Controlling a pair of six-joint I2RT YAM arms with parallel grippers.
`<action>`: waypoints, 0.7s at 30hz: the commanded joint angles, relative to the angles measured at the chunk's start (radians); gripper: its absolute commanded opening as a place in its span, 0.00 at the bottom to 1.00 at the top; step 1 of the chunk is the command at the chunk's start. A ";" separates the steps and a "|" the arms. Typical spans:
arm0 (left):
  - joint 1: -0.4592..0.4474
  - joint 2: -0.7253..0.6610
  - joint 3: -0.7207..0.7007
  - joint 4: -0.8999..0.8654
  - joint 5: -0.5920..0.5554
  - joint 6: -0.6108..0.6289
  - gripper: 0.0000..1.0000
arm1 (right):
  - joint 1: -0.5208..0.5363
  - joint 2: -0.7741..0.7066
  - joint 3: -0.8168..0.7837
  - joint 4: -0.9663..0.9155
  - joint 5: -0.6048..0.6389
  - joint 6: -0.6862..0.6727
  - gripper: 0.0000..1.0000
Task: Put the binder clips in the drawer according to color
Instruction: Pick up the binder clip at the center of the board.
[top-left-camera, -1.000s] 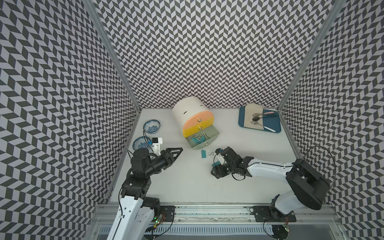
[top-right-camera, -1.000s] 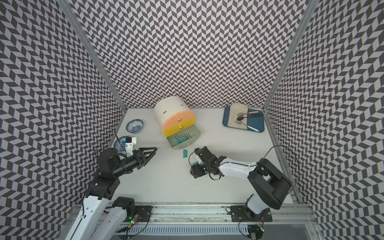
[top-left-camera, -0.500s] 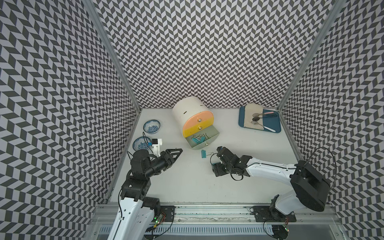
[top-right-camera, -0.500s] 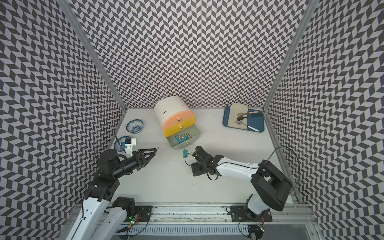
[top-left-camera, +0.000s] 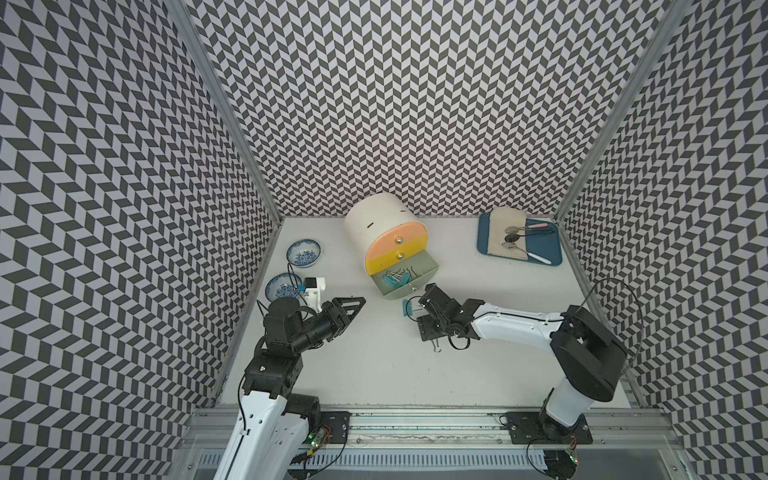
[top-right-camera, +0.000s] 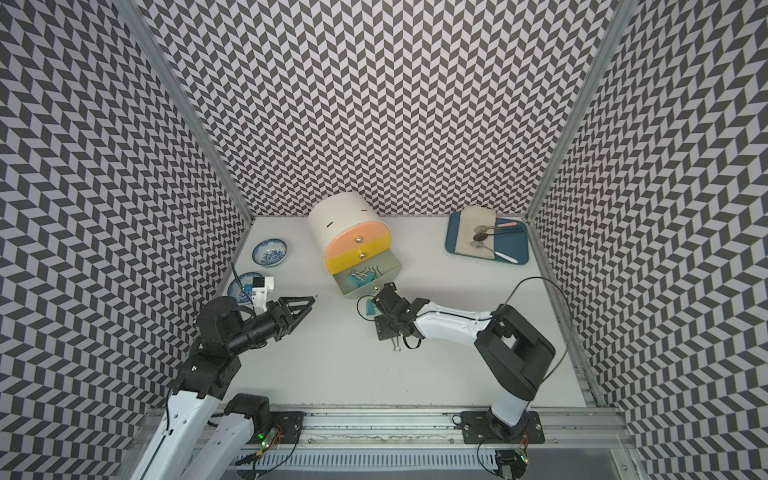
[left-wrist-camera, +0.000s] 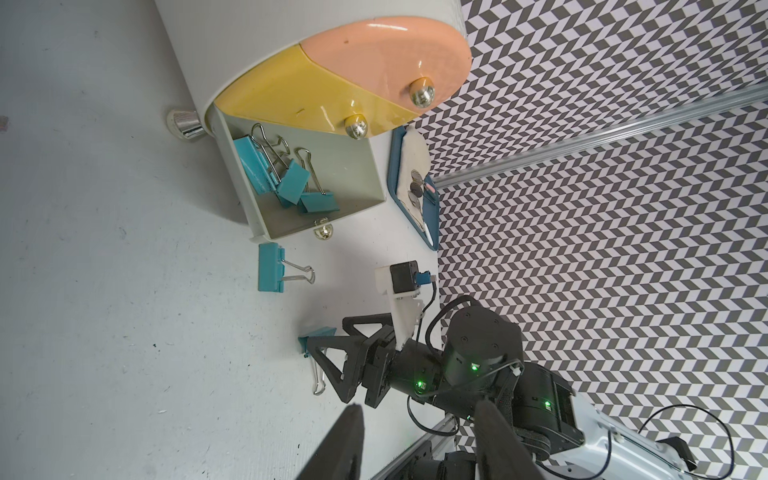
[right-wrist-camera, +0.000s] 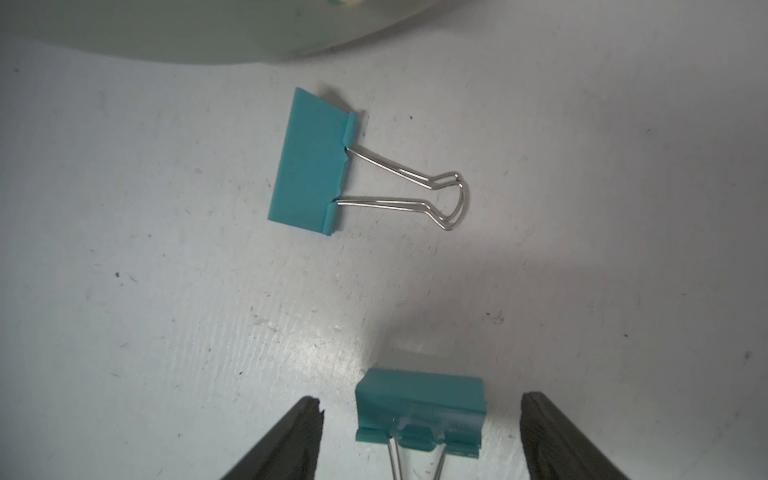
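The drawer (top-left-camera: 386, 245) is a cream cabinet with pink and yellow fronts shut and its grey-green bottom tray (top-left-camera: 424, 272) pulled out. Several teal binder clips (left-wrist-camera: 286, 183) lie inside that tray. Another teal clip (right-wrist-camera: 311, 162) lies flat on the table in front of it, also in both top views (top-left-camera: 406, 308) (top-right-camera: 369, 307). My right gripper (right-wrist-camera: 422, 401) is open low over the table, straddling an upright teal clip (right-wrist-camera: 419, 411) with a gap on each side. My left gripper (left-wrist-camera: 417, 415) hovers open and empty to the left (top-left-camera: 357, 301).
Two blue-patterned bowls (top-left-camera: 304, 252) (top-left-camera: 282, 286) sit by the left wall, near my left arm. A blue tray (top-left-camera: 548, 253) with a cloth and spoons lies at the back right. Patterned walls enclose the white table on three sides.
My right gripper has slid forward towards the open tray, coming around the upright teal clip, and its jaws have narrowed slightly. The left arm and the flat clip have not moved.
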 joint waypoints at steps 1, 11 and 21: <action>0.004 0.002 -0.014 0.004 -0.011 0.021 0.47 | -0.008 0.028 0.029 0.001 0.020 -0.008 0.77; 0.005 0.025 -0.031 0.030 -0.002 0.022 0.47 | -0.011 0.060 0.031 0.007 -0.002 -0.019 0.65; 0.007 0.052 -0.045 0.073 0.012 0.015 0.47 | -0.011 -0.011 0.042 -0.027 0.024 -0.030 0.44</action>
